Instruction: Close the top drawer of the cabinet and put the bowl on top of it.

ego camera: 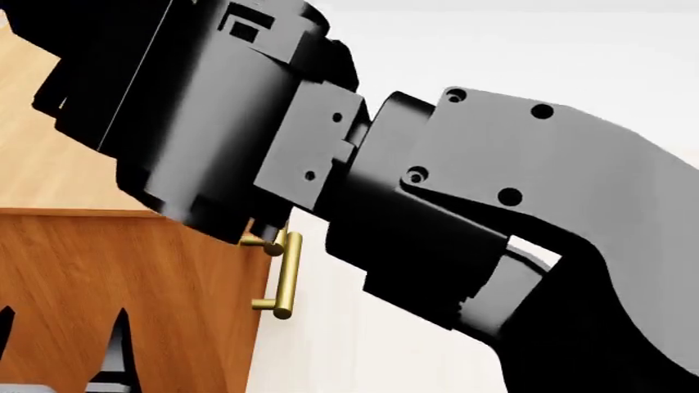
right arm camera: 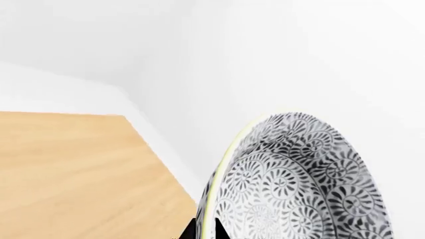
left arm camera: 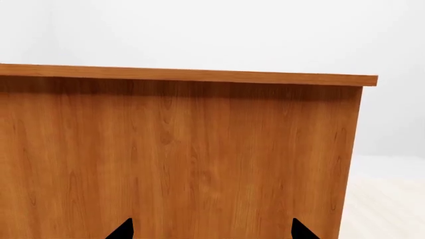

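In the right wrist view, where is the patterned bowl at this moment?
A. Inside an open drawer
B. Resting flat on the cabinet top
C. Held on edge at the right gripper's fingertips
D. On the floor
C: the bowl stands on edge with its rim between the right gripper fingertips, with the wooden cabinet top and pale background behind it.

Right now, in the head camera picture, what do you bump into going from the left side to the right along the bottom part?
Left pincer → cabinet side → brass handle → pale floor → right arm.
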Motion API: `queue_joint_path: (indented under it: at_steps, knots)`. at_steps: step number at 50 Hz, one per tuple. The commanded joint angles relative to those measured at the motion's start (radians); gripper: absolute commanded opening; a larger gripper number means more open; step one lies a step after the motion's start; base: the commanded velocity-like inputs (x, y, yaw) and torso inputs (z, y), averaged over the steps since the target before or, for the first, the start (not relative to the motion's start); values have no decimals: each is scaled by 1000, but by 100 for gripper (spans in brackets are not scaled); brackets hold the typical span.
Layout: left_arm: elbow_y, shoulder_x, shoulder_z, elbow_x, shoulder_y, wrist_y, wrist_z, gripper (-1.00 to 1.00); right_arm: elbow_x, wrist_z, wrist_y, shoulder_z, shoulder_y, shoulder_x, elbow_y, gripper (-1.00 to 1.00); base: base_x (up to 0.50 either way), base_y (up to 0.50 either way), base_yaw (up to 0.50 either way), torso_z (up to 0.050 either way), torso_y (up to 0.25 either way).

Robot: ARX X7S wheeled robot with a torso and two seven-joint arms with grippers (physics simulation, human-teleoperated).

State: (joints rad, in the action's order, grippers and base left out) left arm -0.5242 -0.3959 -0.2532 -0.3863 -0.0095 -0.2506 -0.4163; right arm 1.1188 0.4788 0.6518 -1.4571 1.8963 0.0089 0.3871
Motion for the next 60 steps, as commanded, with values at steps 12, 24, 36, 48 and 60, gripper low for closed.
queue_joint_path:
  at_steps: [12,24,36,48,60]
  knots:
    - [9,-9,18,0,26,35,-7,100,-79,10,-25,-96,-154,-9,-179,-100,0,0,0,0,0]
    - [22,-9,25,-9,33,56,-3,100,-115,23,40,-95,-170,-9,-276,-100,0,0,0,0,0]
    - [16,-12,29,-18,34,57,-6,100,-162,11,61,-94,-207,-9,-305,-100,0,0,0,0,0]
    - [21,-14,28,-17,35,57,-11,100,-169,19,62,-94,-195,-9,-308,100,0,0,0,0,0]
    - [21,-18,29,-18,42,65,-11,100,-35,92,36,-95,1,-9,-305,100,0,0,0,0,0]
